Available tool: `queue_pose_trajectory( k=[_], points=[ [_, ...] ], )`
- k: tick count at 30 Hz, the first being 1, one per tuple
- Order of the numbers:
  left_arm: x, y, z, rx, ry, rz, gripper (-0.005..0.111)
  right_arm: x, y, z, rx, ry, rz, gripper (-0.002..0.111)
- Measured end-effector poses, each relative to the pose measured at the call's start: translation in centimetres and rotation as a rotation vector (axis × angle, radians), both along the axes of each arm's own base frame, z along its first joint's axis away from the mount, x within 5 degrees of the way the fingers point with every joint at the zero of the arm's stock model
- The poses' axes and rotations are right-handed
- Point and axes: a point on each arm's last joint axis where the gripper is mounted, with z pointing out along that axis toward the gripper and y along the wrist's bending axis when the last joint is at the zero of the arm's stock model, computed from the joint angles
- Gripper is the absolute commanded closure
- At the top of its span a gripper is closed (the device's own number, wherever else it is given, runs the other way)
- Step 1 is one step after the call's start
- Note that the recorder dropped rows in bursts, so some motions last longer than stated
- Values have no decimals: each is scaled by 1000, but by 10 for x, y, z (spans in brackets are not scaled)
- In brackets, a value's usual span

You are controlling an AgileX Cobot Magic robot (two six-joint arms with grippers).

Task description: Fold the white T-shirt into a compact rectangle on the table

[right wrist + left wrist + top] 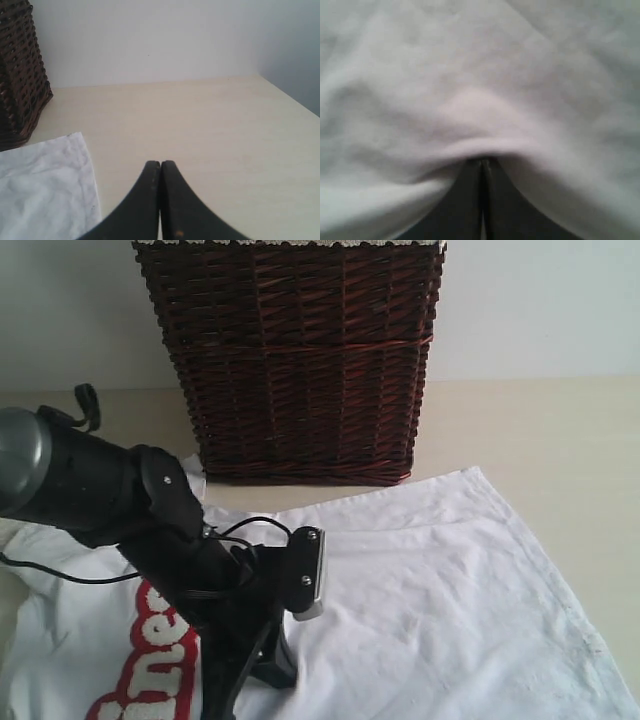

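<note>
The white T-shirt lies spread on the table, with red-outlined lettering showing at the lower left. My left arm reaches down onto the shirt beside the lettering. In the left wrist view the left gripper is shut, and a raised ridge of the white T-shirt bunches right at its tips, pinched there. Cloth fills that whole view. My right gripper is shut with nothing in it, hovering over bare table just off the T-shirt's edge. It is out of the exterior view.
A tall dark wicker basket stands on the table behind the shirt, against the pale wall; its corner also shows in the right wrist view. The table's far right corner meets the wall.
</note>
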Motion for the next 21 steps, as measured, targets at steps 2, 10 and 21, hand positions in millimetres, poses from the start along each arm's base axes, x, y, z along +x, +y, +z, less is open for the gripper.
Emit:
queue_pose_trajectory(
  k=[2,10,21],
  points=[
    [2,-11,-1,-5,3,1,107,0,0,0,0,0,0,108],
    [14,-26,4,-10,54,145,107,0,0,0,0,0,0,108],
    [54,21,83,-147,38,399,107,0,0,0,0,0,0,108]
  ],
)
